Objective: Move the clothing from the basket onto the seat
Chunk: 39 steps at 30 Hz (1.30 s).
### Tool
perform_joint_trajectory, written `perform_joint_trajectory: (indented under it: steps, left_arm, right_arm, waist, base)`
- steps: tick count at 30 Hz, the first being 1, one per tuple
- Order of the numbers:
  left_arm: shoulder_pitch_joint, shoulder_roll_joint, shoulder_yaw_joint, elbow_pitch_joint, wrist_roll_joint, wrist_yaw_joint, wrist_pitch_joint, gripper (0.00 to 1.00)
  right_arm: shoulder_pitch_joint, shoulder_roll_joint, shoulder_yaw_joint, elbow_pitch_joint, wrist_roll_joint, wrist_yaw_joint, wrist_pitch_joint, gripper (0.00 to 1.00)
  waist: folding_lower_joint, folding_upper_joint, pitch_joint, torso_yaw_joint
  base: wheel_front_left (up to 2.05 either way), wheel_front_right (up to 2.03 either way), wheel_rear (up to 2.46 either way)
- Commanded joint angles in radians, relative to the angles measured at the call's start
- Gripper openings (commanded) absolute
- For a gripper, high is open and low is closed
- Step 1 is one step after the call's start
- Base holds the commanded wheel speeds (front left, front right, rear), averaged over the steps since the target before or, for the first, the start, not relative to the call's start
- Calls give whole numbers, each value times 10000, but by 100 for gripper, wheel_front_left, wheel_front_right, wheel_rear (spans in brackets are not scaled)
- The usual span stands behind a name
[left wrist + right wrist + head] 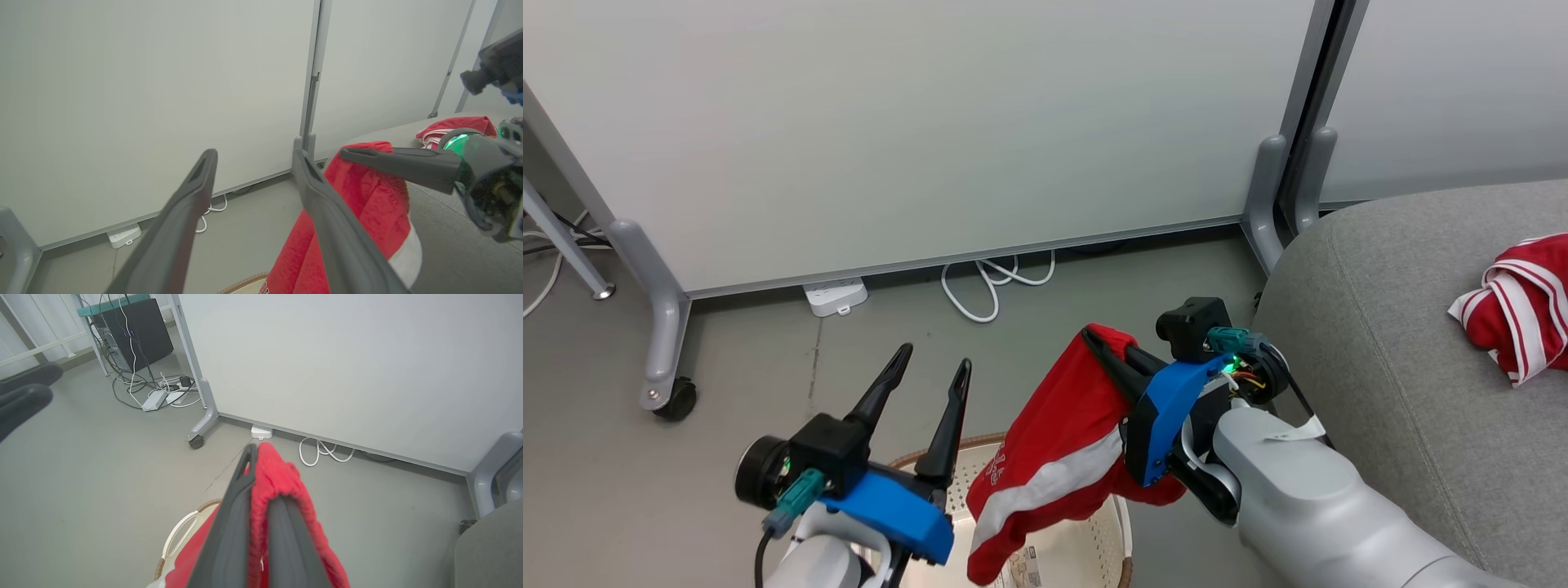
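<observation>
Right gripper (1089,334): your fingers are pressed together on the top edge of a red garment (1054,441), pinching it just left of the seat's rounded edge.
Left gripper (934,359): your fingers stand spread wide with nothing between them, beside the hanging cloth and apart from it.
Held garment: it hangs down from your closed fingers with a white stripe running across it. Its lower end dangles over the basket's opening; you cannot tell whether it touches the inside.
Basket (1094,531): it stands on the floor below both grippers, cut off by the bottom edge of the head view.
Second garment (1523,306): red with white stripes, it lies crumpled on the seat, well apart from both grippers.
Seat (1388,327): grey fabric, on your right.
Floor: a white power strip (834,296) and a looped white cable (988,286) lie at the foot of the pale partition.
</observation>
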Motion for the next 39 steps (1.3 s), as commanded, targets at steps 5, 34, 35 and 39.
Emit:
perform_joint_trajectory:
  steps: [5,34,35,39]
  left_arm:
    - [958,83,780,-560,679,-347,-44,100]
    - [1691,-966,2555,-367,2069,-1437,-46,100]
    - [1666,-978,2567,-359,2101,-1435,-46,100]
    - [1609,-1012,2608,-356,2173,-1476,-46,100]
  right_arm:
    - [-120,-15,-254,10,-184,1,-77,0]
    - [14,-15,-1001,-431,-1019,1,-71,0]
    - [4,-15,-1020,-445,-1014,1,-71,0]
    - [-29,-15,-1056,-501,-1084,1,-69,0]
  waist:
    - [0,0,13,-23]
    - [0,0,383,-2007]
    - [0,0,407,-2182]
    - [0,0,498,-2915]
  base:
    - [0,0,0]
    - [0,0,0]
    - [0,0,0]
    - [0,0,0]
